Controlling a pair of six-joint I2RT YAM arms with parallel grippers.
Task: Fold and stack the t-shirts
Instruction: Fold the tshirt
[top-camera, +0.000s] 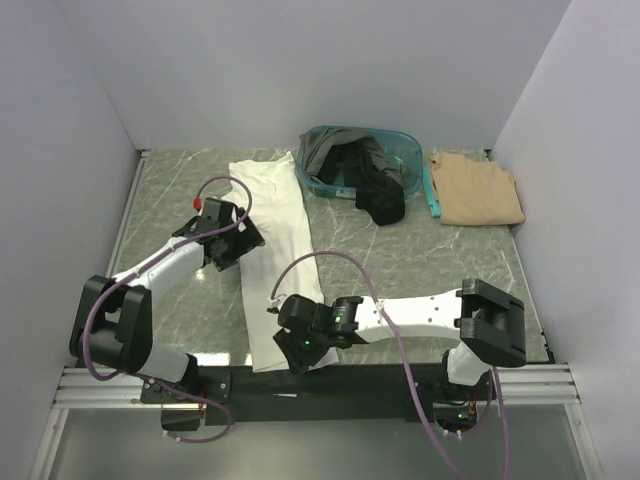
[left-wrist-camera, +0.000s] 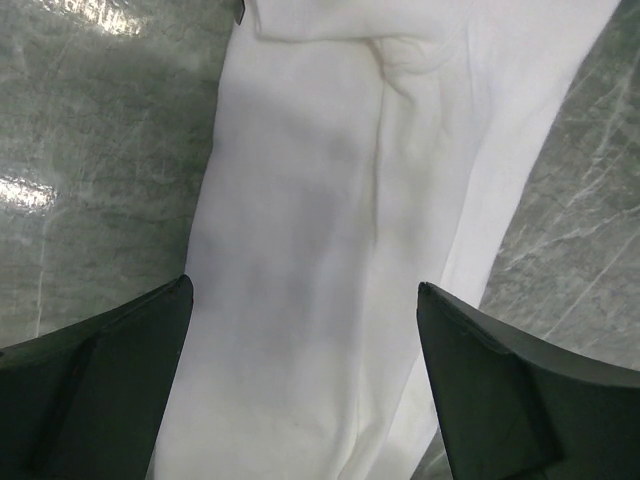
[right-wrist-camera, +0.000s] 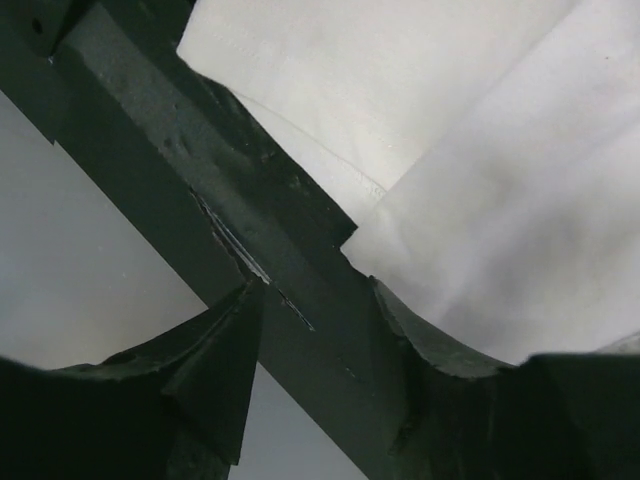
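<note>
Where the top camera looks down: you see the white t-shirt (top-camera: 275, 230), a long strip running far to near, left gripper (top-camera: 238, 245) at its left edge, right gripper (top-camera: 300, 350) hiding its near end; teal basket (top-camera: 410, 158) of dark shirts (top-camera: 378, 195) and tan t-shirt (top-camera: 478, 188) far right.
Left wrist: fingers (left-wrist-camera: 100, 390) spread wide, released, above the strip, which runs lengthwise between them.
Right wrist: fingers (right-wrist-camera: 430, 350) parted, released, over black rail (right-wrist-camera: 250, 220); cloth contact unclear.

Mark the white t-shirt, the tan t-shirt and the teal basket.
white t-shirt (top-camera: 273, 212): top external view, middle of the long folded strip.
tan t-shirt (top-camera: 477, 190): top external view, centre of the cloth.
teal basket (top-camera: 430, 192): top external view, right rim.
</note>
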